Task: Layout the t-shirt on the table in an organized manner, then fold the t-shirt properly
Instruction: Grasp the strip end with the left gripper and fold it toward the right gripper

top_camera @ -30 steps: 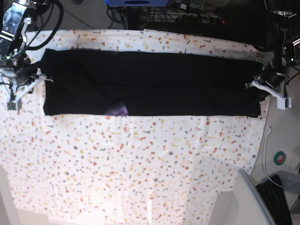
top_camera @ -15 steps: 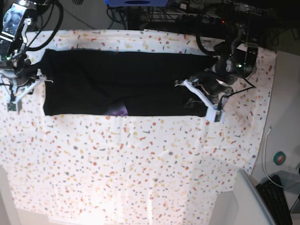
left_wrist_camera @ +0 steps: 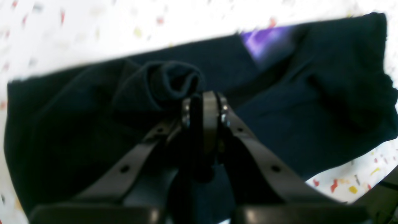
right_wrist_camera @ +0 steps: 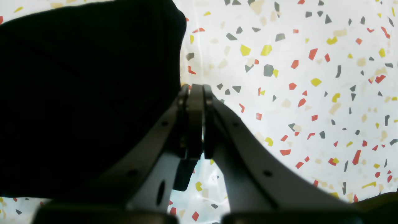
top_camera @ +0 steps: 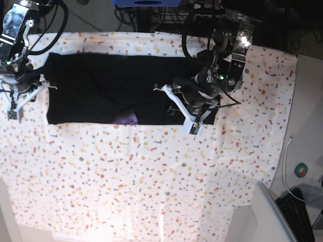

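The black t-shirt (top_camera: 101, 85) lies as a long folded strip across the far part of the flecked table (top_camera: 151, 176). A purple patch of print (top_camera: 129, 119) peeks out at its near edge. My left gripper (top_camera: 164, 89) is over the middle of the strip, shut on a bunched fold of the shirt (left_wrist_camera: 168, 81). The left wrist view shows its fingertips (left_wrist_camera: 214, 105) pressed together with cloth at them. My right gripper (top_camera: 44, 84) is shut at the shirt's left edge (right_wrist_camera: 77, 93). Whether it pinches cloth there I cannot tell.
Cables and dark equipment (top_camera: 151, 12) line the table's far side. Off the table's right edge lie a white cable (top_camera: 285, 166) and a small round green and red thing (top_camera: 301, 170). A grey panel (top_camera: 267, 217) stands at the near right corner.
My left gripper has swept from the table's right end to the middle, carrying the shirt's right end over the rest. The strip is now shorter. The right arm has not moved.
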`<action>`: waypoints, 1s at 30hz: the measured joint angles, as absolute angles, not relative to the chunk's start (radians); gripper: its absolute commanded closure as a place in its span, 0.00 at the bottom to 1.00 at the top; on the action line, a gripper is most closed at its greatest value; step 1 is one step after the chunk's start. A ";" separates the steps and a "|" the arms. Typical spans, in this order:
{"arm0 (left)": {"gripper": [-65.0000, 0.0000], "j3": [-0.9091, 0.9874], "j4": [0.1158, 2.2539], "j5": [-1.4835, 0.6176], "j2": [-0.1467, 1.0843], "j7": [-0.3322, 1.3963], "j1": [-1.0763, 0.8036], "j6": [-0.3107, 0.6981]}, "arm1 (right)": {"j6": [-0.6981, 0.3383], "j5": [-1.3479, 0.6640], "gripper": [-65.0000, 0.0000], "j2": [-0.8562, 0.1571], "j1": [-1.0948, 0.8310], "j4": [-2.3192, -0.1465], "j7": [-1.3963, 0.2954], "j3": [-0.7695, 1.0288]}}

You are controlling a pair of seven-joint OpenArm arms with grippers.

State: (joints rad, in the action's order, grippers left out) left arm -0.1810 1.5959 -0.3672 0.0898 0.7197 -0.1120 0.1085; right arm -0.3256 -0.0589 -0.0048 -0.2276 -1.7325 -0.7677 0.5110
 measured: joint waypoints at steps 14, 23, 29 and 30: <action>1.00 -0.192 1.529 -0.367 0.076 0.722 -0.071 0.107 | -0.325 -0.059 1.00 -0.005 -0.225 -1.732 -0.767 0.506; 1.00 -0.249 1.529 -0.366 0.067 0.722 -0.046 0.108 | -0.326 -0.062 1.00 -0.006 -0.209 -1.690 -0.765 0.509; 1.00 -0.252 1.529 -0.366 0.064 0.720 -0.045 0.108 | -0.326 -0.059 1.00 -0.006 -0.206 -1.676 -0.768 0.511; 1.00 -0.252 1.529 -0.367 0.064 0.720 -0.045 0.108 | -0.326 -0.059 1.00 -0.006 -0.206 -1.676 -0.767 0.511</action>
